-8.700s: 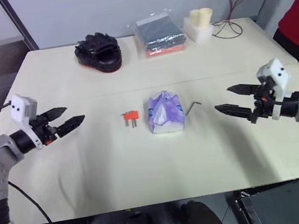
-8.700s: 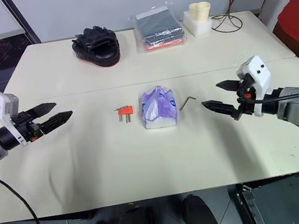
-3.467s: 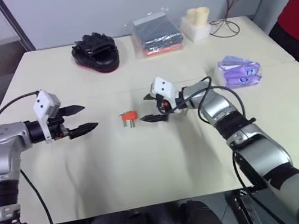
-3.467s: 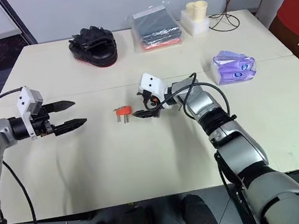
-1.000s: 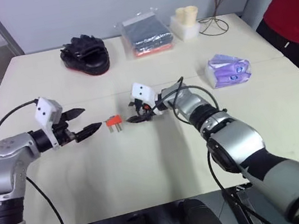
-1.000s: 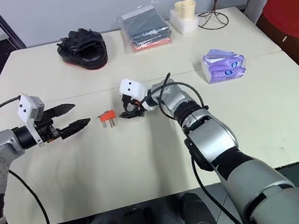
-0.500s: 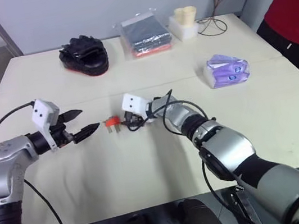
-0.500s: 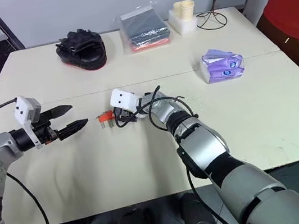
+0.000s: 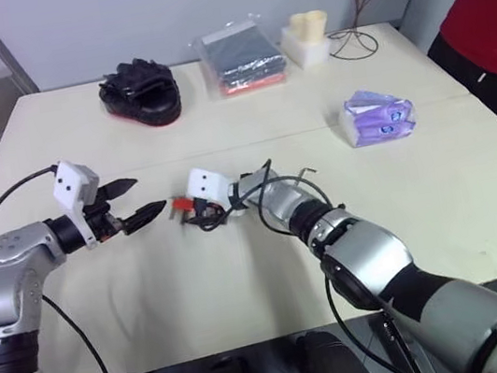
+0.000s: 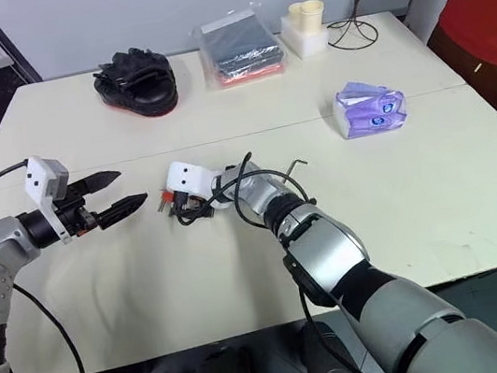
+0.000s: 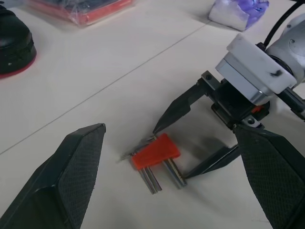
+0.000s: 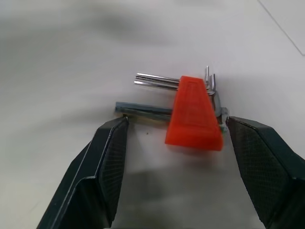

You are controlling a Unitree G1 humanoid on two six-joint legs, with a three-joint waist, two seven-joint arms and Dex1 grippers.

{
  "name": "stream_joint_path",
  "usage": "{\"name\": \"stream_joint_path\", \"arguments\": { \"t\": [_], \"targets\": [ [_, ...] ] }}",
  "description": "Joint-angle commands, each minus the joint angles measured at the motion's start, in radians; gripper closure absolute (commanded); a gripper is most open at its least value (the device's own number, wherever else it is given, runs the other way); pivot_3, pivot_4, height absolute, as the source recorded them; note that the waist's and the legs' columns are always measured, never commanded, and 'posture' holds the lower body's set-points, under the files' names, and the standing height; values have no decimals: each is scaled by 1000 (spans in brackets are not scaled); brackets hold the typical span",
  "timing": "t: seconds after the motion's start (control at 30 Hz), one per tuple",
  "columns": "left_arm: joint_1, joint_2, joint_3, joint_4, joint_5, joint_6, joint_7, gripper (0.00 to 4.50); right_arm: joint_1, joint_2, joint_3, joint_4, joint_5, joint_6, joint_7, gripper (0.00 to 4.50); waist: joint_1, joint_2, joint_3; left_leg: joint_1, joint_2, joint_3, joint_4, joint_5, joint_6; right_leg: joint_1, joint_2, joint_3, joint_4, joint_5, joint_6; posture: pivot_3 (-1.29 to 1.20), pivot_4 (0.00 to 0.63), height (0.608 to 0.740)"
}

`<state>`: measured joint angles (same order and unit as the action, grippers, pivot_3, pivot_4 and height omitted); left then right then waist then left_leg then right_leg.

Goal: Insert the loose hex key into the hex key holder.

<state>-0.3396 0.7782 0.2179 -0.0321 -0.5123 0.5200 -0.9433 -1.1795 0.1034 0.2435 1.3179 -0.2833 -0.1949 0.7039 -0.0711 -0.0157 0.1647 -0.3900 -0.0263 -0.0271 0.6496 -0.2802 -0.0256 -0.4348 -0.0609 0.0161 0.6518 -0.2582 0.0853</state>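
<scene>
The right gripper is seen open and empty, its two fingers set either side of the holder without closing on it. The holder lies flat on the desk, left of its middle and about midway between the near and far edges. The shafts of its keys are pointed toward the near edge, and their short bent ends are seen at its other side. The wedge is thus crossed by the line between the fingertips.

The left gripper is held wide open and empty just beside the holder on the side of the left edge. It is pointed at the holder and is not touching it.

The key is taken to be the thin bent grey rod lying on the desk beside the right forearm. It lies well apart from the holder, toward the right edge, and so behind the right gripper rather than ahead of it. Its long leg appears to be laid aslant to the near edge. Whether its short leg is raised cannot be told.

The right arm is judged the nearer to the key. A withdrawal toward the right edge is judged to be needed before the key can be picked up. The holder is well placed to be steadied by the left gripper.
</scene>
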Motion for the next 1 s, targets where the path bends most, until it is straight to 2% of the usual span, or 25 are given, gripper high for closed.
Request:
{"name": "stream_joint_path", "arguments": {
  "t": [0.03, 0.3, 0.7, 0.73, 0.77, 0.87, 1.0],
  "targets": [
    [-12, 3, 16, -8, -4, -15, -1, 0, -4, -10, -16, 5, 5, 48, -27, 1126, 1, 0, 0, 0, 0, 0, 0, 0, 0, 0, 0, 0, 0, 0, 0, 0, 150, 740],
    [-17, 2, 8, -2, 4, -24, -2, 0, 21, -14, -57, 6, 49, 138, 29, 1126, 5, 0, 0, 0, 0, -1, 0, 0, 1, 1, 0, 0, 0, 1, -1, 0, 150, 740],
    [-36, 2, 1, 17, 12, -39, -4, 0, 58, 18, -55, 7, 51, 175, -4, 1126, 2, 0, 0, 0, 0, -1, 0, 0, 1, 1, 0, -1, 0, 1, -1, 0, 150, 740],
    [-36, 2, 2, 18, 13, -40, -3, 0, 61, 20, -54, 7, 50, 176, -7, 1734, 2, 0, 0, 1, 0, -1, 0, 0, 1, 1, 0, -1, 0, 1, -1, 0, 150, 740],
    [-36, 3, 2, 18, 13, -41, -4, 0, 64, 22, -53, 8, 48, 177, -12, 1958, 0, 0, -1, 1, 0, -1, 0, 0, 1, 1, 0, -1, 1, 1, -1, 0, 150, 740],
    [-34, 6, 5, 16, 13, -40, -3, 0, 73, 26, -49, 9, 42, 181, -30, 3396, 0, 0, -1, 4, 0, -1, 0, 0, 1, 2, 0, 0, 3, 1, -1, 0, 150, 740],
    [-27, 8, 6, 10, 14, -39, -2, 0, 82, 24, -39, 10, 34, 180, -43, 3445, 1, 0, -1, 12, 0, -1, -1, 0, 1, 9, 0, 0, 3, 1, -1, 0, 150, 740]
  ]
}}
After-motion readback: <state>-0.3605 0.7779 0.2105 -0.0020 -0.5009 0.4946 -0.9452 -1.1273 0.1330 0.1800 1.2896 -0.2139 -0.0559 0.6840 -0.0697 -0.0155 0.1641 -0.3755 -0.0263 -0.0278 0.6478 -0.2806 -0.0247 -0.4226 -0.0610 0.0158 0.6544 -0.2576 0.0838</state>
